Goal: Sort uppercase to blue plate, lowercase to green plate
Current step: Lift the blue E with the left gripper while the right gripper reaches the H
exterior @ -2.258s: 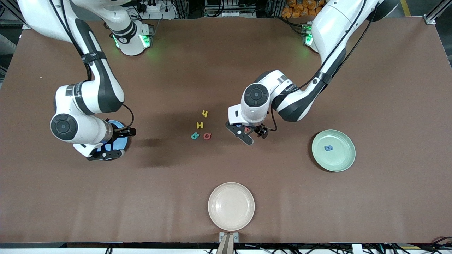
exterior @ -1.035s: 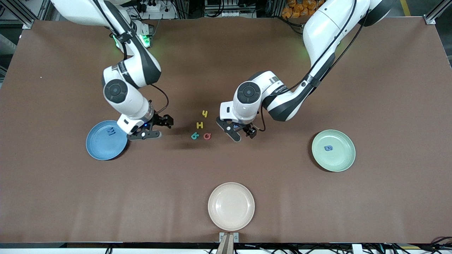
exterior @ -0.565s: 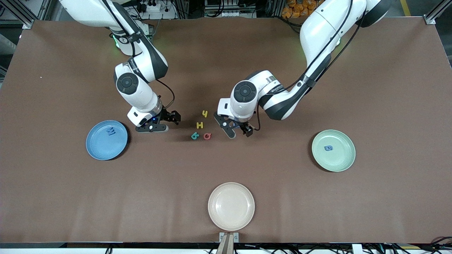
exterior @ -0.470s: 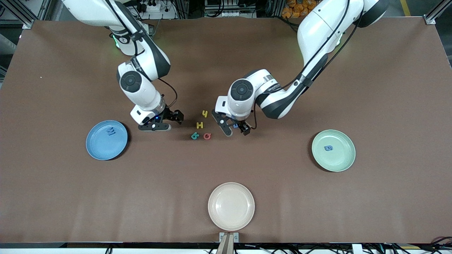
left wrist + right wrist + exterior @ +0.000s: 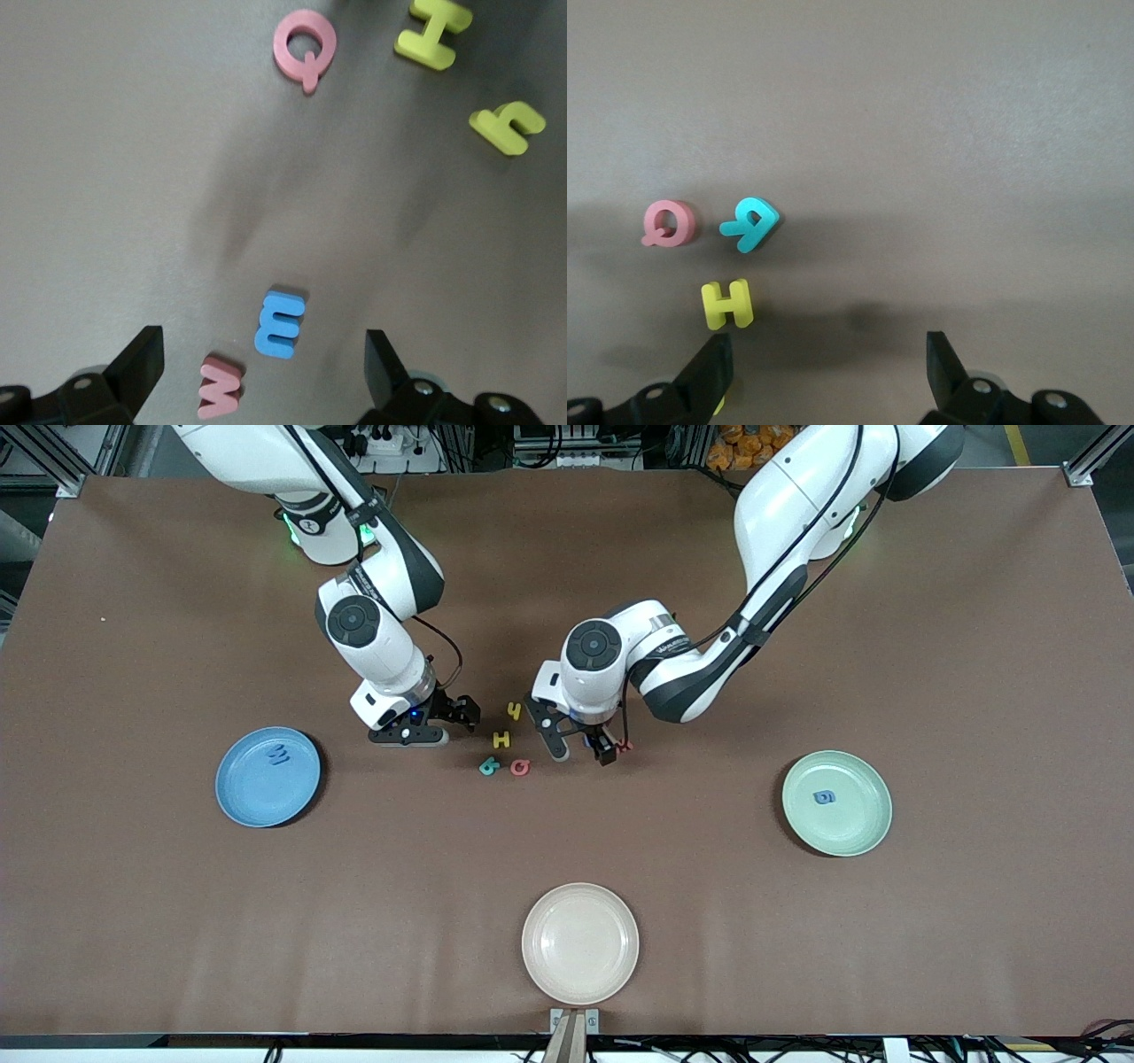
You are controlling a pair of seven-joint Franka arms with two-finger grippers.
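- The blue plate (image 5: 237, 808) lies at mid-height of the frame, toward the right arm's end of the bench (image 5: 974, 691). The blue M (image 5: 278, 755) lies on it, toward the rim farthest from the front camera.
- The right claw (image 5: 436, 724) hangs low over bare bench between the blue plate and the cluster of letters. Its jaws are spread wide and hold nothing.
- The teal R (image 5: 489, 766) lies flat at the centre of the frame, the member of the cluster closest to the right arm's end.
- The yellow H (image 5: 501, 740) lies just above the teal R in the frame, farther from the front camera and apart from it.
- The yellow h (image 5: 514, 710) lies higher again, the farthest of the cluster from the front camera.
- The red Q (image 5: 520, 767) lies just beside the teal R, not touching it, level with it in the frame.
- The left claw (image 5: 581, 749) hangs low beside the cluster, toward the left arm's end, jaws wide apart and empty.
- In the left wrist view the blue m (image 5: 281, 323) lies on the bench between the spread fingers.
- The red w (image 5: 625, 746) lies just beside the blue m, a small gap between them.
- The cream plate (image 5: 534, 943) sits at the lower middle of the frame, nearest the front camera.
- The green plate (image 5: 877, 824) lies toward the left arm's end, at mid-height of the frame.
- The blue g (image 5: 825, 797) lies on the green plate, near its middle.
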